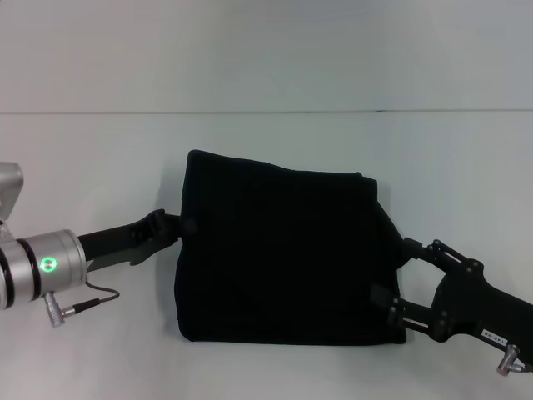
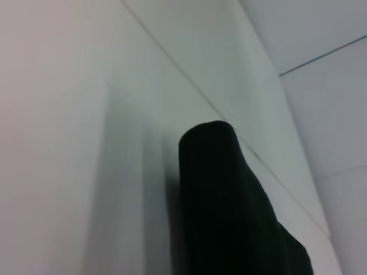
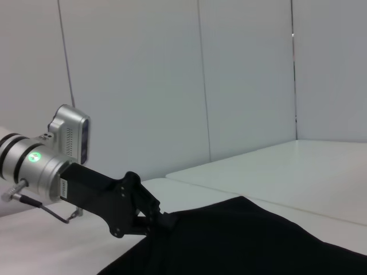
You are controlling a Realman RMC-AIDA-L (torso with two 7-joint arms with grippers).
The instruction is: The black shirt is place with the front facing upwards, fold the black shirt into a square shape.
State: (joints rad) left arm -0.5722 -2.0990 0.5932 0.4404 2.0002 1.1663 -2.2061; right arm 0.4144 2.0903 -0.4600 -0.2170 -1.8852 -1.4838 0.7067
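Observation:
The black shirt (image 1: 283, 258) lies on the white table as a folded, roughly square block, plain black side up, with no lettering showing. My left gripper (image 1: 179, 225) is at the shirt's left edge, its fingers closed on the cloth. The right wrist view shows it pinching that edge (image 3: 163, 220). My right gripper (image 1: 393, 279) is at the shirt's right edge, its two fingers spread wide above the cloth. The left wrist view shows a raised black fold of the shirt (image 2: 229, 217). The shirt also shows in the right wrist view (image 3: 246, 240).
The white table (image 1: 100, 150) runs on past a seam line, with a pale wall (image 1: 266, 50) behind it. A thin cable (image 1: 92, 300) hangs from my left wrist over the table.

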